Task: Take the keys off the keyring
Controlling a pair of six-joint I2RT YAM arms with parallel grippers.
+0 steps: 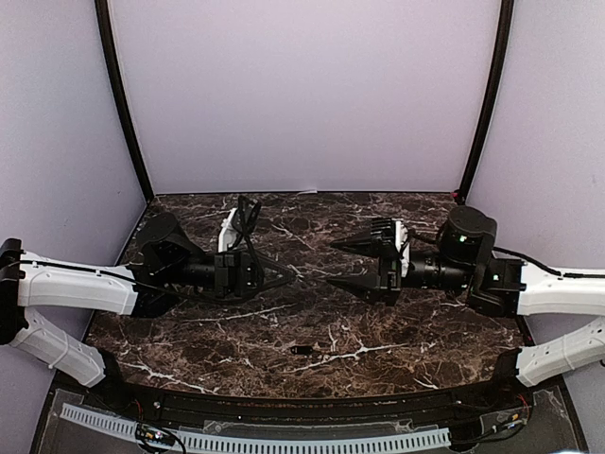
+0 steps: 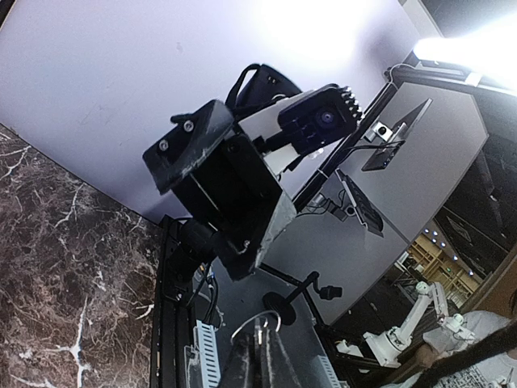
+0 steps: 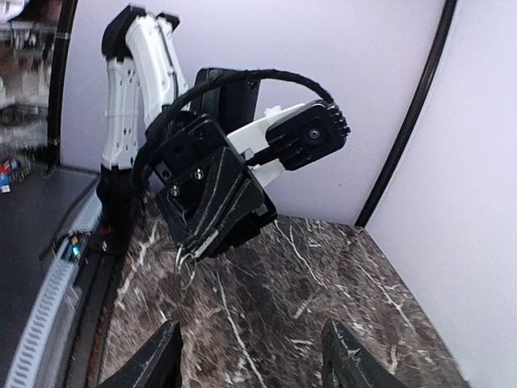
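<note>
- Key (image 1: 302,350): one tiny dark oblong piece with a pale glint lies flat on the marble table (image 1: 236,331). It is near the front edge and apart from both arms. It is too small in the top view to show its outline, so it is probably, not certainly, a key.
- Keyring (image 2: 257,325): a thin silvery wire loop sticks out from the tip of the left gripper (image 1: 286,274) and shows in both wrist views. Whether any key hangs on it I cannot tell.
- Left gripper: its fingers are pressed together and pinch the keyring. It hangs above the table and points towards the right arm.
- Right gripper (image 1: 331,263): its jaws are spread wide with nothing between them. It faces the left gripper tip to tip, near but not touching.
- Both grippers hang over the middle of the table, and the key lies on the near side of the gap between them.
</note>
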